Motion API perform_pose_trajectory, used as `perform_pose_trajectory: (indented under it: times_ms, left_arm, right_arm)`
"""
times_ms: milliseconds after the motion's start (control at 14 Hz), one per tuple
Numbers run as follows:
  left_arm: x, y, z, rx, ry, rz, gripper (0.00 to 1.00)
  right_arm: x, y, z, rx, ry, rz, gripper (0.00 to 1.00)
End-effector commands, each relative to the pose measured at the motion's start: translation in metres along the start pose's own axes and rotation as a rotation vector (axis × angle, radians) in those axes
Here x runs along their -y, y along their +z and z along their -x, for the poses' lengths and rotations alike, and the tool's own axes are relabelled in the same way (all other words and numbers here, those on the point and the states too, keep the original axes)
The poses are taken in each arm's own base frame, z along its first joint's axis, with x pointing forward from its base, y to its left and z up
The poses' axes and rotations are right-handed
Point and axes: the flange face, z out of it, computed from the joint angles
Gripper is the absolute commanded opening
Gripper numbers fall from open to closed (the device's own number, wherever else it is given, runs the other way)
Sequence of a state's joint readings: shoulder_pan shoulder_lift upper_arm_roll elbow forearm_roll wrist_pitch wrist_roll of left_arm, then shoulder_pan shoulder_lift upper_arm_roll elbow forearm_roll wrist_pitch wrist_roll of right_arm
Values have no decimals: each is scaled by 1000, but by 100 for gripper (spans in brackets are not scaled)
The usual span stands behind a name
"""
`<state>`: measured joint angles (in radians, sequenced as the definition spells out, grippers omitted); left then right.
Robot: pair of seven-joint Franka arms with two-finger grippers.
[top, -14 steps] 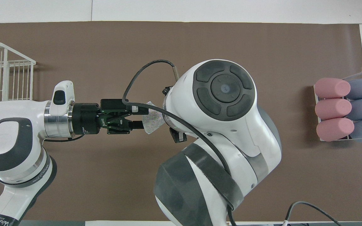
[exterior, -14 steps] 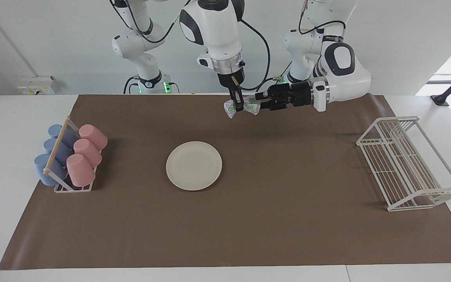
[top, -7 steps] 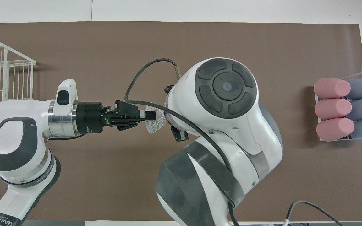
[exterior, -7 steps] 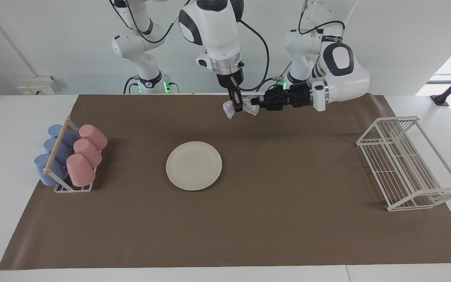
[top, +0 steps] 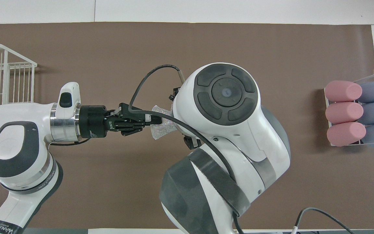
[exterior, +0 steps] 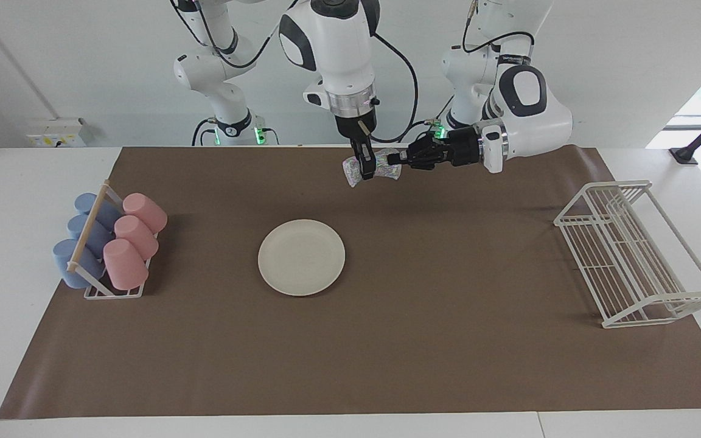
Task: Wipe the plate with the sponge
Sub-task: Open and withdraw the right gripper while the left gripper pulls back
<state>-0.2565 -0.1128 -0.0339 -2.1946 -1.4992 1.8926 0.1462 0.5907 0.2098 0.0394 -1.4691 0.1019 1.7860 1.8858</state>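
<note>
looks like a mid-air handoff: the right gripper [exterior: 365, 165] is letting go and the left gripper [exterior: 394, 159] has its fingers pinched on the sponge [exterior: 373, 168], so i'd let only the right one go, then carry it down to the plate [exterior: 301, 257] on the counter [exterior: 448, 304] below.

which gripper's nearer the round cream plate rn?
Right, narrowly. The right gripper hangs up in the air, letting go of the speckled silvery sponge, over the mat on the robots' side of the round cream plate. The left gripper grips the sponge's other end, toward the left arm's end.
</note>
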Motion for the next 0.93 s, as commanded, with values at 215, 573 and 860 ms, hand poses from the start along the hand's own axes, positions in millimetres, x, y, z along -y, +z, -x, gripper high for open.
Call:
perform_pose_trajectory:
  times_ms: [215, 573, 860]
  left_arm:
    - [7, -4, 0, 14, -20, -100, 0]
    - [17, -26, -1, -8, -59, -418, 0]
    - [2, -74, -22, -88, -96, -690, 0]
  right_arm:
    - [-4, -8, -85, -38, -315, 37, 100]
    - [-6, -34, -221, -47, -626, 36, 100]
    - [-20, -41, -306, -19, -869, 86, 100]
